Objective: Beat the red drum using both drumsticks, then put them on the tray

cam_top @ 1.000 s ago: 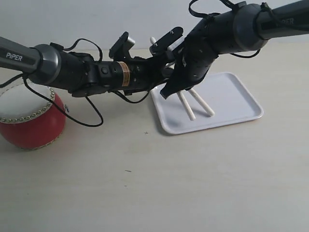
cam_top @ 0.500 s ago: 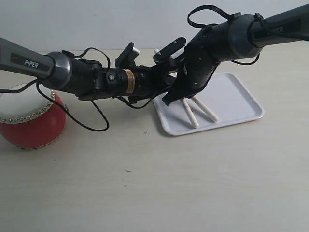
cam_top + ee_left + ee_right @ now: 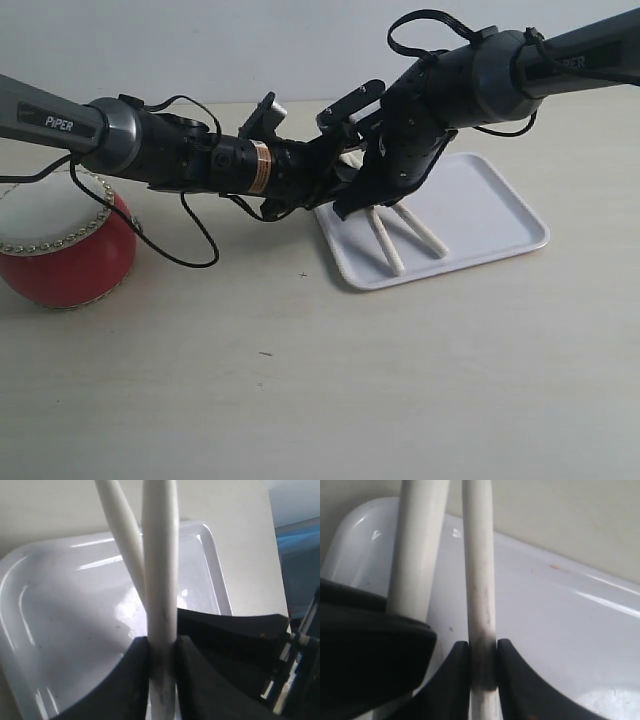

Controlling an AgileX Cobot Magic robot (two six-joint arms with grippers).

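Both arms [image 3: 200, 160] crowd together over the left end of the one white tray [image 3: 490, 210] and hide the upper parts of the two drumsticks [image 3: 386, 240], whose lower ends lie on it. The left gripper [image 3: 162, 650] is pinched tight on one stick, and the right gripper [image 3: 482, 652] on the other. One red drum [image 3: 65, 265] stands well apart at the left.

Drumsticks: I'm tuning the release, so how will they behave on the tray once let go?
Likely to roll: the drumsticks are smooth round rods and the tray looks glossy, though its raised rim should contain them. Probably stiff: each runs straight out from the left gripper and right gripper without sagging. Thin, so probably light.
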